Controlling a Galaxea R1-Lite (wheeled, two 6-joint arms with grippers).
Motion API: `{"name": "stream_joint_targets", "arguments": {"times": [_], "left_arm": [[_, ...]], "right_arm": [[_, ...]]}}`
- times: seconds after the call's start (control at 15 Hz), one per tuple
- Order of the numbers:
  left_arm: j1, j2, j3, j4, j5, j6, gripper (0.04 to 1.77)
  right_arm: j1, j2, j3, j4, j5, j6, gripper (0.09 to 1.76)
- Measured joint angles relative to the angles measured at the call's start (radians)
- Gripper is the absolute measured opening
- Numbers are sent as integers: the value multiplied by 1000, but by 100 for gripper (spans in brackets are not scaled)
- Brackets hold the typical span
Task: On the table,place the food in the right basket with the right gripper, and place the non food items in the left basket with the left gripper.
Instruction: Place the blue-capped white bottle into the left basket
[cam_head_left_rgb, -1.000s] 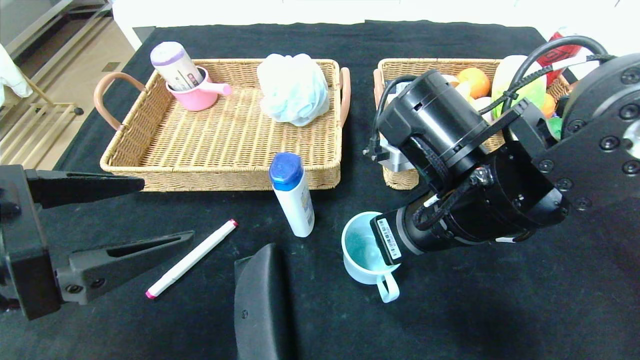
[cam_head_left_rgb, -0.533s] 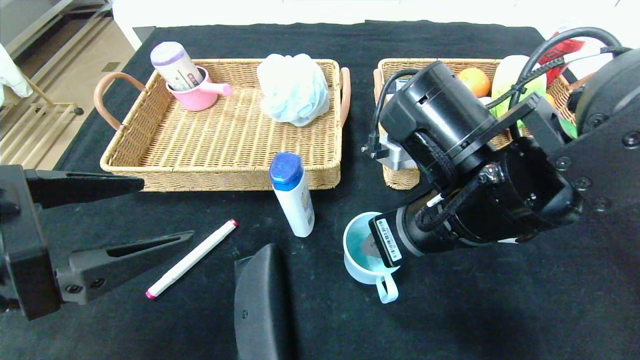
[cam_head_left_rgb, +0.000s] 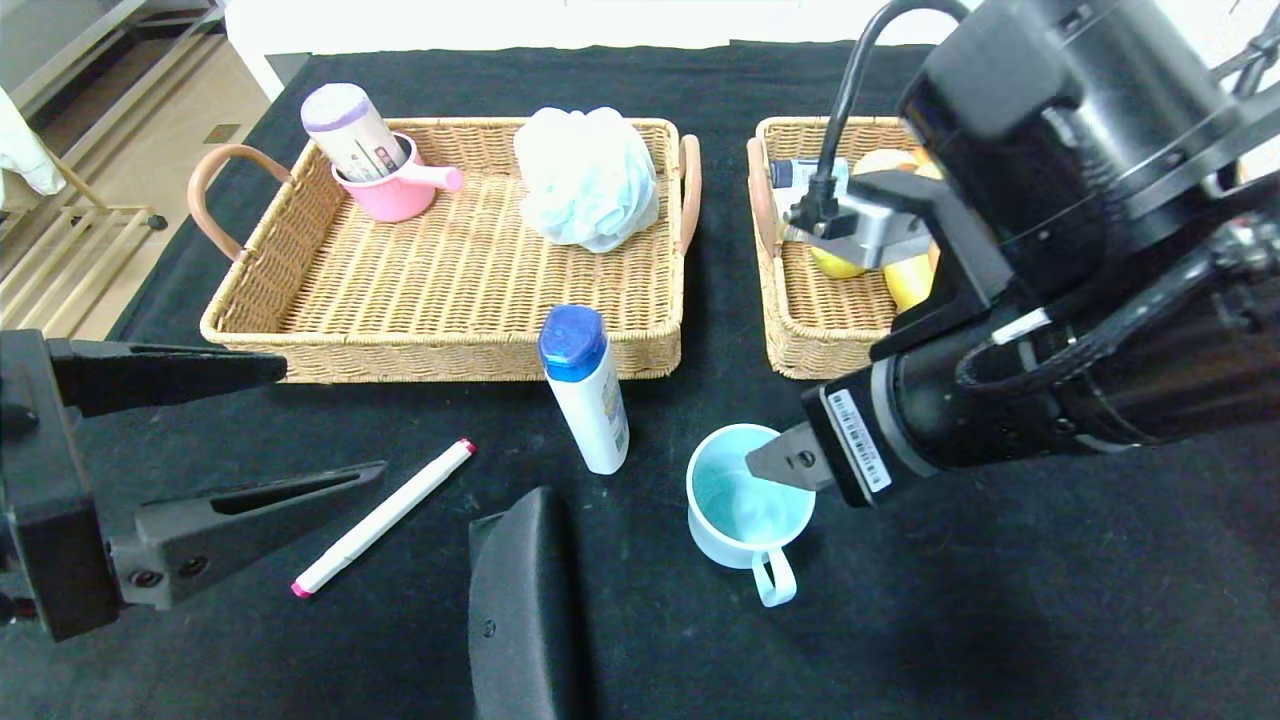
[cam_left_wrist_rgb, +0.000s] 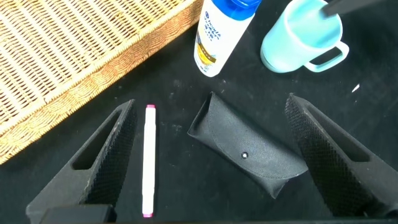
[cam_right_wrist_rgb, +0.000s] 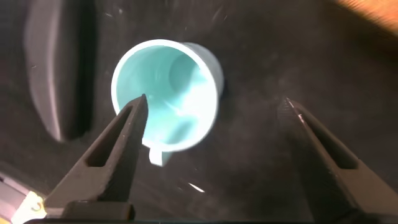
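1. Fingers of the right gripper (cam_head_left_rgb: 790, 462) are mostly hidden by the arm in the head view; one grey tip sits over the rim of the upright light-blue plastic mug (cam_head_left_rgb: 745, 505), near the front middle of the black tabletop (cam_head_left_rgb: 1000, 620). Left gripper (cam_head_left_rgb: 240, 430) is at the front left edge, fingers spread, nothing between them.
2. Head view, rest: white marker pen with pink ends (cam_head_left_rgb: 385, 517) lies just beside the left gripper's lower finger. White bottle with blue cap (cam_head_left_rgb: 587, 390) stands in front of the left wicker basket (cam_head_left_rgb: 450, 290), which holds a pink cup (cam_head_left_rgb: 395, 190) with a tube in it and a pale-blue bath pouf (cam_head_left_rgb: 588, 177). Right wicker basket (cam_head_left_rgb: 800, 320) holds fruit. Black glasses case (cam_head_left_rgb: 525, 610) sits at the front edge.
3. Left wrist view: fingers (cam_left_wrist_rgb: 102, 162) wide apart, straddling the marker pen (cam_left_wrist_rgb: 149, 160) and glasses case (cam_left_wrist_rgb: 249, 152); bottle (cam_left_wrist_rgb: 217, 37) and mug (cam_left_wrist_rgb: 301, 38) beyond.
4. Right wrist view: fingers (cam_right_wrist_rgb: 112, 162) spread, holding nothing; one tip over the mug (cam_right_wrist_rgb: 168, 93), the other well clear of it.
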Motion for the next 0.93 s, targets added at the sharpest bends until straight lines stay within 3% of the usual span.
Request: {"name": "stream_joint_targets", "arguments": {"times": [0.4, 0.93], "left_arm": [[0, 5, 1, 1, 0, 0, 172], [-21, 3, 16, 1, 1, 14, 172]], "right_arm": [[-115, -161, 28, -3, 198, -147, 163], [-446, -379, 160, -11, 552, -362, 168]]}}
